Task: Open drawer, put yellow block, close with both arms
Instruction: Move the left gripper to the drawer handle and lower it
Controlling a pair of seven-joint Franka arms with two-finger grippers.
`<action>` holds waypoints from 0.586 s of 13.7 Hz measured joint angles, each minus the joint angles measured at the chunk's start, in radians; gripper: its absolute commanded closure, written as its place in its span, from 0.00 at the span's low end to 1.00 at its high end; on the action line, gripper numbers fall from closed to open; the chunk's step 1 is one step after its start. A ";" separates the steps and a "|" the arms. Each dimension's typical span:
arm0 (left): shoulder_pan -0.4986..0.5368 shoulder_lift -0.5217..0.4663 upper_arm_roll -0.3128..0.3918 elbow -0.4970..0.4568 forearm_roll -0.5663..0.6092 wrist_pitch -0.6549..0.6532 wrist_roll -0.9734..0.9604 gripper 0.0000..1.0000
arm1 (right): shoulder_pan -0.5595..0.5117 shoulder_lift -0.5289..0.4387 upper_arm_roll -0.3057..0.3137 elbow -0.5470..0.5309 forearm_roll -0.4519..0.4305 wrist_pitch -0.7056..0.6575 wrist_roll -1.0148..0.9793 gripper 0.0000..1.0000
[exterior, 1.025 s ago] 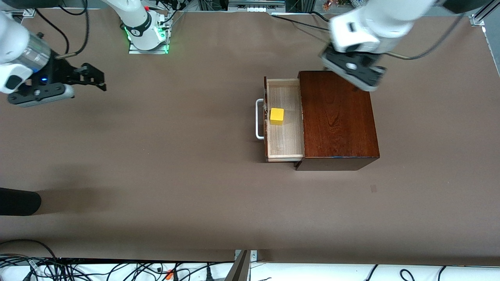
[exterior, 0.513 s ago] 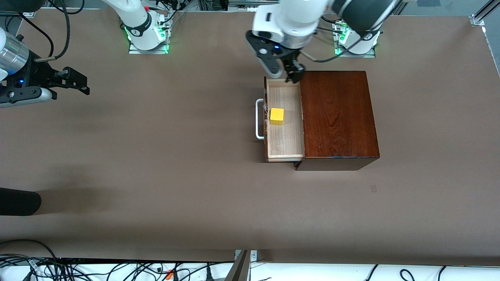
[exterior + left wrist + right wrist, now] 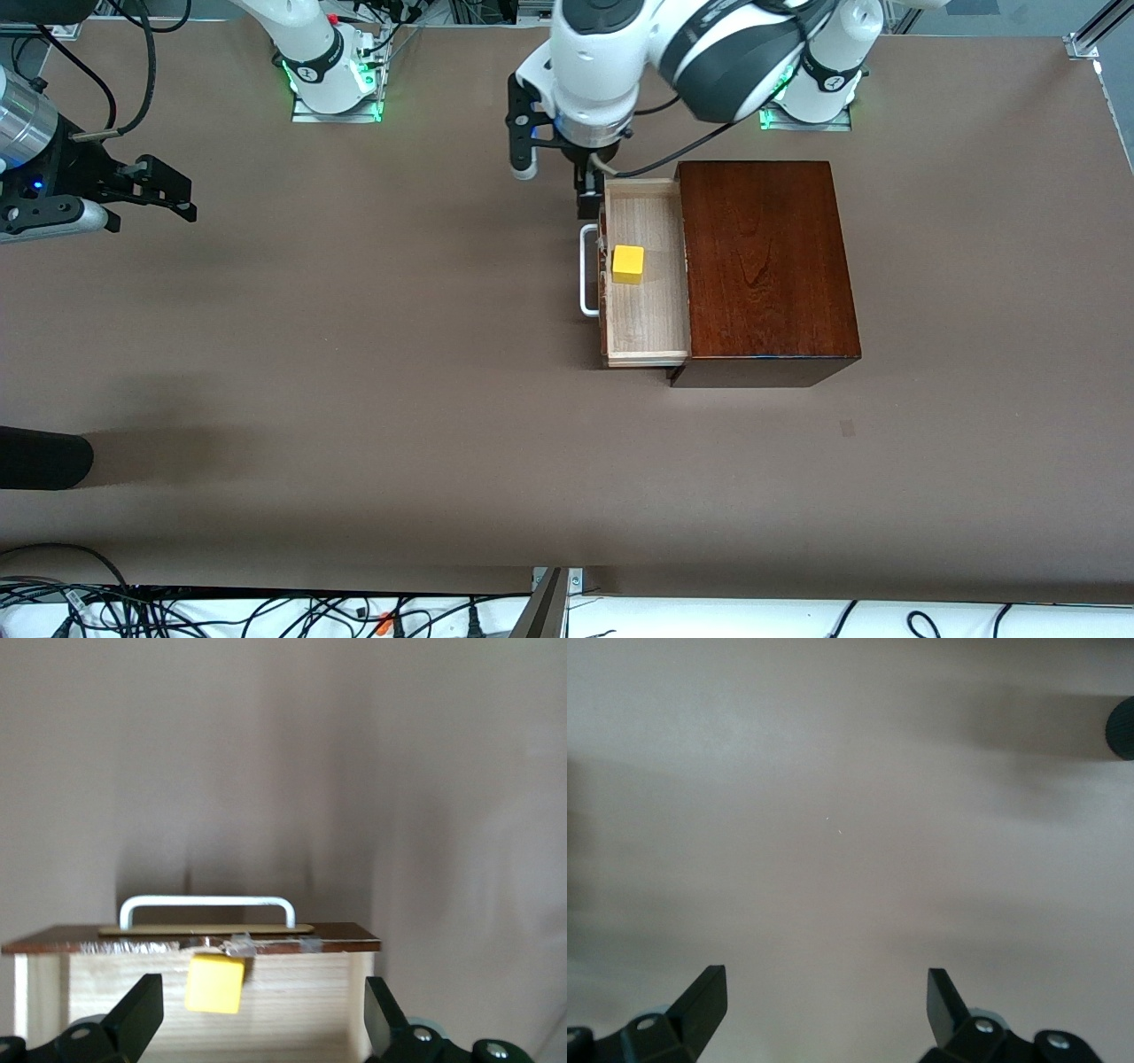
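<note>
The drawer [image 3: 645, 310] stands pulled out of the reddish-brown wooden box [image 3: 766, 266], its white handle [image 3: 587, 270] toward the right arm's end. The yellow block [image 3: 628, 263] lies in the tray, close to the drawer's front. My left gripper [image 3: 589, 202] hangs over the drawer-front corner farthest from the front camera. In the left wrist view it [image 3: 261, 1019] is open and empty, with the block [image 3: 214, 983], drawer tray [image 3: 301, 992] and handle [image 3: 207, 902] showing between its fingers. My right gripper [image 3: 168, 190] is open and empty over bare table at the right arm's end, as the right wrist view [image 3: 824, 1001] shows.
A black rounded object [image 3: 44, 456] lies at the table's edge at the right arm's end, nearer the front camera; it also shows in the right wrist view [image 3: 1122, 726]. Cables [image 3: 266, 611] run along the edge nearest the front camera.
My left arm has swung from over the box to the drawer's front corner and turned its gripper. My right gripper has drifted slightly toward the table's end. The drawer and block have not moved.
</note>
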 measured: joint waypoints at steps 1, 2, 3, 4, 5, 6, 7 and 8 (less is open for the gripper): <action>-0.011 0.020 0.000 0.001 0.031 0.020 0.008 0.00 | 0.000 0.001 0.000 0.003 0.000 0.000 0.000 0.00; -0.020 0.042 0.000 0.001 0.054 0.036 0.012 0.00 | 0.000 0.001 0.001 0.005 0.000 0.000 0.000 0.00; -0.026 0.066 0.000 0.001 0.072 0.048 0.014 0.00 | 0.001 0.002 0.001 0.006 0.000 0.000 0.000 0.00; -0.031 0.091 0.001 0.001 0.095 0.059 0.016 0.00 | 0.001 0.002 0.001 0.007 0.000 0.002 0.001 0.00; -0.034 0.117 0.001 0.001 0.119 0.069 0.017 0.00 | 0.001 0.003 0.001 0.007 0.000 0.011 0.001 0.00; -0.036 0.142 0.001 0.001 0.143 0.080 0.018 0.00 | 0.000 0.005 0.001 0.007 0.000 0.027 0.001 0.00; -0.040 0.163 0.002 0.002 0.164 0.086 0.019 0.00 | 0.000 0.008 0.001 0.008 0.000 0.042 0.001 0.00; -0.046 0.180 0.001 0.002 0.189 0.090 0.019 0.00 | 0.000 0.011 0.001 0.010 0.000 0.048 0.001 0.00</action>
